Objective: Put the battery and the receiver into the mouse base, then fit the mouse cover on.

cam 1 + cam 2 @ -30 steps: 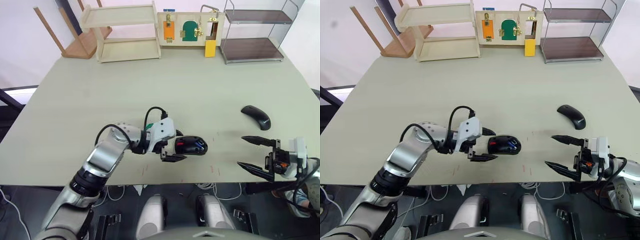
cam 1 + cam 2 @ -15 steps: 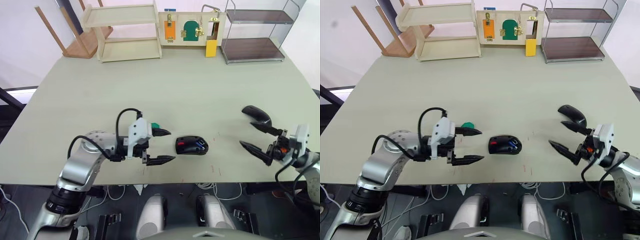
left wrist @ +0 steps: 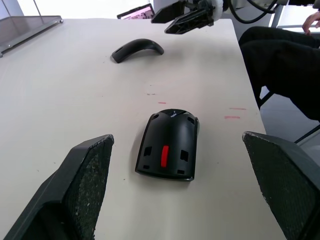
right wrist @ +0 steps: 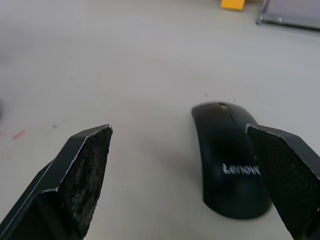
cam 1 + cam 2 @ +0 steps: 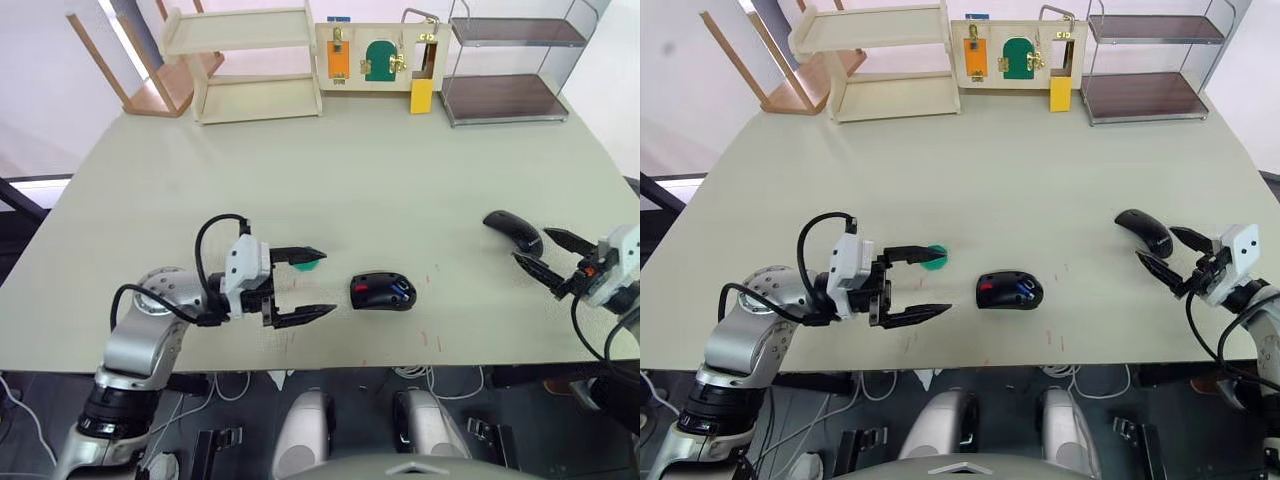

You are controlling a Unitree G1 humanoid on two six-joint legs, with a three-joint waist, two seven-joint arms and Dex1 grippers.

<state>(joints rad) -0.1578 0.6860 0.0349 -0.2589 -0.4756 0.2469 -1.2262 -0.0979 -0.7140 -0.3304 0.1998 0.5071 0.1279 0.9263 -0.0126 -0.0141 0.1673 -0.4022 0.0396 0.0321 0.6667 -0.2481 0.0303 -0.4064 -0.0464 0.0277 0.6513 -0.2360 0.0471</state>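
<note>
Left eye view, count: one mouse base (image 5: 382, 292), one mouse cover (image 5: 512, 232), one battery (image 5: 402, 294) as a blue patch inside the base beside the red part, one green tray (image 5: 305, 263); I cannot pick out the receiver.
Landmark: the mouse base lies open side up on the table (image 5: 380, 170), near its front edge.
Mouse cover: well to the right of the base and a little farther back, arched side up, lettering visible in my right wrist view.
Green tray: left of the base, partly behind my upper left finger.
Changed since half a second ago: my left gripper (image 5: 310, 285) has drawn farther left from the base; my right gripper (image 5: 548, 255) has moved sideways and now sits just right of the cover; base and cover have not moved.
Left arm: forearm along the front edge, fingers wide apart, empty, aimed at the base.
Right arm: wrist at the right edge, fingers spread, empty, pointing at the cover without touching it.
</note>
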